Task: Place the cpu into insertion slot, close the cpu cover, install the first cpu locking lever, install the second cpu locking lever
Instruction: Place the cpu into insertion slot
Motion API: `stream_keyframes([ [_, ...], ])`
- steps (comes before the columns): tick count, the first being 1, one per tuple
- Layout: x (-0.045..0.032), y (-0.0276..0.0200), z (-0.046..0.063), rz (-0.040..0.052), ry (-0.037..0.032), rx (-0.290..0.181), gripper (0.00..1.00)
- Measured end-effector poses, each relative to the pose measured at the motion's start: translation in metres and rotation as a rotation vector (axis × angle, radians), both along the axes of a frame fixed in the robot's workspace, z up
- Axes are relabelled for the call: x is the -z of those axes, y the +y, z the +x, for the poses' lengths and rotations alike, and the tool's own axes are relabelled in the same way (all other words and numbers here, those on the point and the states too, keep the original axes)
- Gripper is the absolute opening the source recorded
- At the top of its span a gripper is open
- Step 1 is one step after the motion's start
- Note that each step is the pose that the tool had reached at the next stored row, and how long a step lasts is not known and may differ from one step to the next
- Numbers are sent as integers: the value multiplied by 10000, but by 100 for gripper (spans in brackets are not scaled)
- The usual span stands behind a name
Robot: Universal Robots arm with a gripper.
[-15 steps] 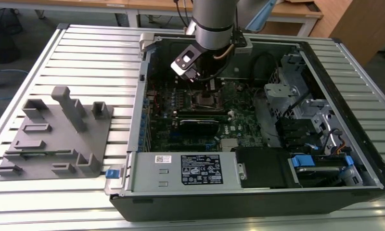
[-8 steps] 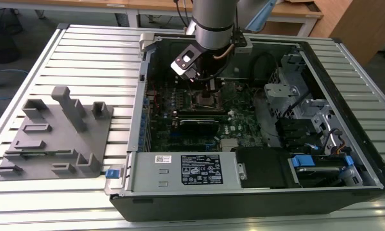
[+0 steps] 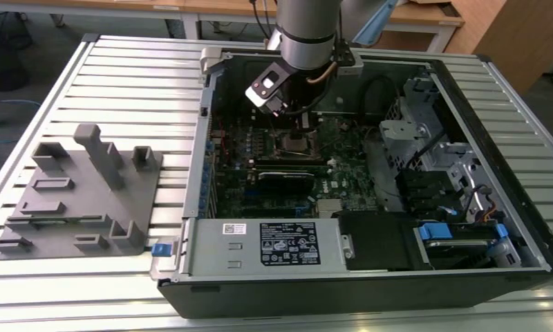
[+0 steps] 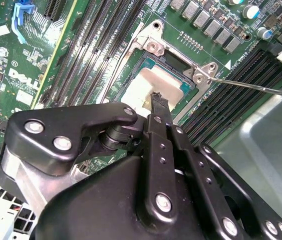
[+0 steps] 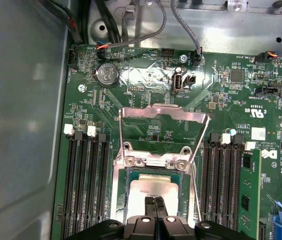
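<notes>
My claw (image 5: pixel 154 201) is pinched narrow, its tips at the cpu (image 5: pixel 153 187). The chip lies flat and square, silver top up, in the insertion slot (image 4: pixel 178 64), just above centre in the exterior view. The cpu cover (image 5: pixel 163 110) stands raised beside it, and memory slots (image 5: pixel 83 185) flank both sides.

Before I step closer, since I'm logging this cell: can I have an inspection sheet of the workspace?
Surface: grey slatted metal table carrying an open black computer case.
Job's things: silver-topped square cpu lies in the metal-rimmed square insertion slot; thin silvery cpu cover frame stands raised.
Clutter: grey moulded fixture block beside the case.
Grippers: black tool shut, tips over the cpu.
Cables: grey cables along the green board's edge.
Surroundings: wooden desks beyond the table.
</notes>
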State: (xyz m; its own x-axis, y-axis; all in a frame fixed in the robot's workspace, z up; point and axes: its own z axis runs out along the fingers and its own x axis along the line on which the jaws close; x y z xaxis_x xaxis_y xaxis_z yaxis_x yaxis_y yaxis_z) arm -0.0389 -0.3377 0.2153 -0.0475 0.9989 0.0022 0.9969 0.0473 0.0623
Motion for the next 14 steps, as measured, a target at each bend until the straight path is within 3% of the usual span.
stream_keyframes([
  [7, -2, 0, 0, 0, 0, 0, 11],
  [11, -3, 0, 0, -2, 76, -1, 11],
  [14, -2, 0, 0, -1, 81, 1, 11],
])
